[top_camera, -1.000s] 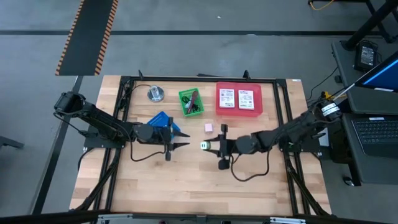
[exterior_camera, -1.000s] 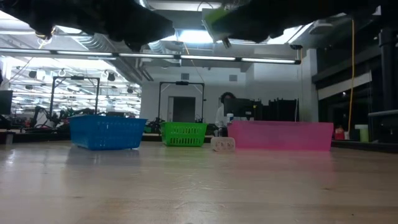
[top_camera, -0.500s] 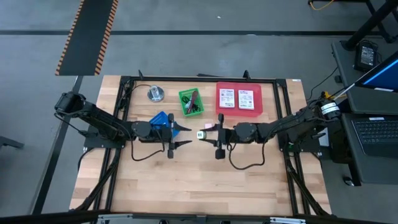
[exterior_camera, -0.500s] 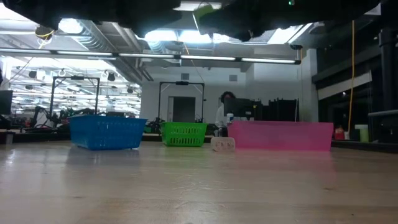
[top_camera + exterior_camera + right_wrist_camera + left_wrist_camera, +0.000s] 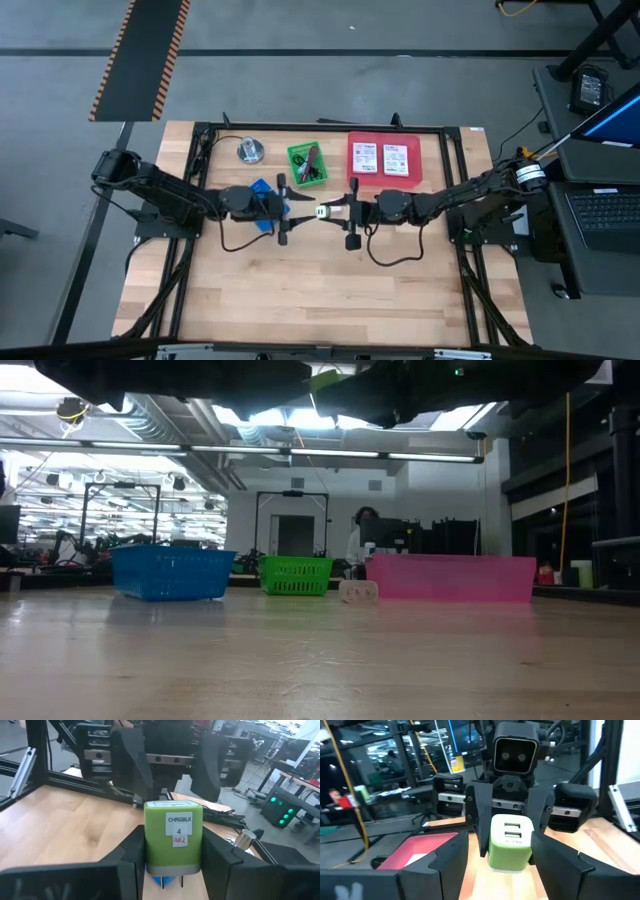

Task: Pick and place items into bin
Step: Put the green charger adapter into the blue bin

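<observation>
My right gripper is shut on the green block, a small green charger with a white socket face and a white label. It is held above the table's middle. My left gripper is open and faces it from the left, one finger on each side of the block's socket end. The two white packets lie in the pink bin. The dark red cord and black cable lie in the green bin. The small pale cube sits on the table. My right gripper pinches the green block by its two opposite side walls between both fingers, level and coming from the table's right. The block is lifted clear, its socket face turned toward my left gripper. Whether my left gripper's fingers touch the block I cannot tell.
A blue bin sits under my left wrist. A round silver metal object stands near the far left corner. A black frame runs around the table. Bare wood fills the near half.
My right gripper has carried the green block toward the table's far edge and a little to the left, up to my left gripper. My left gripper has moved right toward the block and turned about its wrist, and its fingers now flank the block.
</observation>
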Available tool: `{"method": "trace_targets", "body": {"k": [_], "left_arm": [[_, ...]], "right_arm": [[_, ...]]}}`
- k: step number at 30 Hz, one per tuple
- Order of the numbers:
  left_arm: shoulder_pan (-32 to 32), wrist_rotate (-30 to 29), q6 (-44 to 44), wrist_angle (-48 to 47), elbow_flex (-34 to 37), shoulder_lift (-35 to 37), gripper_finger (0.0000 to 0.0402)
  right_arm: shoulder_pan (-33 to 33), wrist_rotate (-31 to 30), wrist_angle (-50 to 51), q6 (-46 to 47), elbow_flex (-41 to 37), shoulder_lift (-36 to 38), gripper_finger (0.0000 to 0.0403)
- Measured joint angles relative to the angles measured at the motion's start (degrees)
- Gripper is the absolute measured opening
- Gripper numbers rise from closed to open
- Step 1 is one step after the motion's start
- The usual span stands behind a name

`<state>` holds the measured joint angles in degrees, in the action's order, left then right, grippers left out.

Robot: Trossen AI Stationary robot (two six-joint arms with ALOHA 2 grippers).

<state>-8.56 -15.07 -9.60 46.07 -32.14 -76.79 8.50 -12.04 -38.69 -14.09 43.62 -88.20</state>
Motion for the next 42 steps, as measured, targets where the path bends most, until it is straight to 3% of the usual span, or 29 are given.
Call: {"method": "trace_targets", "body": {"k": [7, 23, 33, 42], "left_arm": [[1.77, 6.30, 4.80, -3.46, -0.09, -0.02, 0.0210], [3.85, 7.48, 6.26, -4.08, -0.21, -0.09, 0.0210], [2.25, 7.09, 0.33, -4.43, -3.15, -0.22, 0.0210], [2.29, 6.98, -2.07, -4.31, -6.14, -6.94, 0.0210]], "right_arm": [[-0.05, 0.24, -0.12, -0.55, -0.04, -0.09, 0.0121], [-0.11, 0.00, -0.52, -0.94, 0.04, 0.00, 0.0121], [-0.09, 0.23, -0.39, -1.18, 0.04, 0.00, 0.0121], [-0.02, 0.19, 0.97, -1.25, -0.28, -0.11, 0.0121]]}}
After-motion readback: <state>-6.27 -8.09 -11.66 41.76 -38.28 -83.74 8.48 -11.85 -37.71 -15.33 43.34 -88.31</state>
